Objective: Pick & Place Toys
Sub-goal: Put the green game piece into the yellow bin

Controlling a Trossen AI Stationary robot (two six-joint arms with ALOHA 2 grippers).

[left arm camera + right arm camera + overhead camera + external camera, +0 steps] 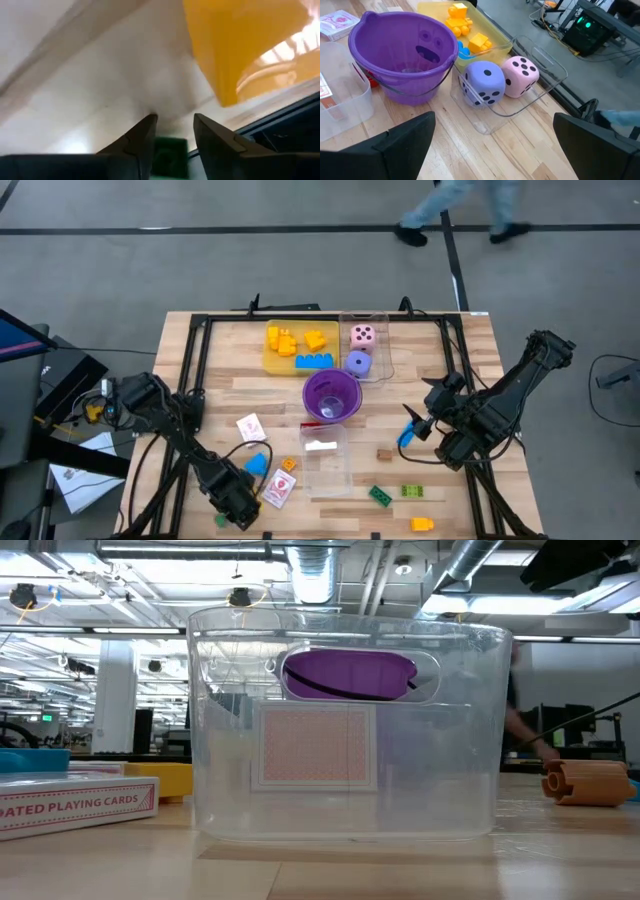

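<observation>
My left gripper (235,505) points down at the table's near left corner. Its fingers (175,120) stand a little apart, with a small green brick (167,157) showing between them; in the high view the same brick (221,520) lies on the table. My right gripper (415,430) hangs wide open above the table's right half, and in its wrist view (495,150) nothing is between its fingers. The pink die (520,75) and purple die (482,82) rest in a clear tray (540,95). Yellow, orange and blue bricks lie in the yellow tray (275,360). My left gripper has its two fingers on either side of the green brick (167,157), coming from above. Whether they touch it cannot be told. The brick lies on the table.
The purple cup (332,395) stands mid-table, with a clear box (325,460) holding a card in front of it. Card packs (250,427) (280,490), a blue brick (257,463) and an orange brick (289,465) lie near the left arm. Green (380,495) and yellow (422,524) bricks lie at the near right.
</observation>
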